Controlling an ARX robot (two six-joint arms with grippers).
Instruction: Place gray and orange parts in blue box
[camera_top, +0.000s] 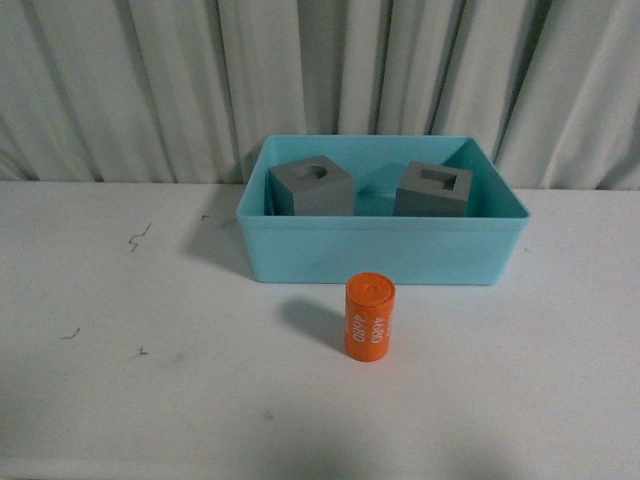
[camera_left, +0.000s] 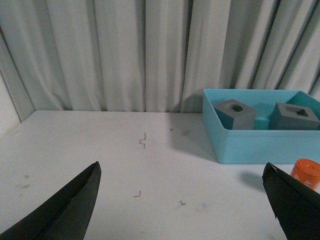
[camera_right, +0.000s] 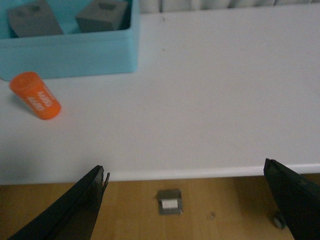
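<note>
The blue box (camera_top: 385, 262) stands at the back middle of the white table. Inside it are two gray blocks: one with a round hole (camera_top: 312, 187) and one with a rectangular slot (camera_top: 434, 189). The orange cylinder (camera_top: 369, 316) marked "4680" stands upright on the table just in front of the box. Neither arm shows in the front view. My left gripper (camera_left: 182, 192) is open over bare table, left of the box (camera_left: 250, 145), with the cylinder (camera_left: 306, 172) near one finger. My right gripper (camera_right: 185, 192) is open past the table's front edge, far from the cylinder (camera_right: 36, 95).
A pleated grey curtain (camera_top: 320, 80) hangs behind the table. Small dark marks (camera_top: 138, 237) dot the table's left half. In the right wrist view a wooden floor with a small grey floor plate (camera_right: 169, 201) lies below the table edge (camera_right: 200, 173).
</note>
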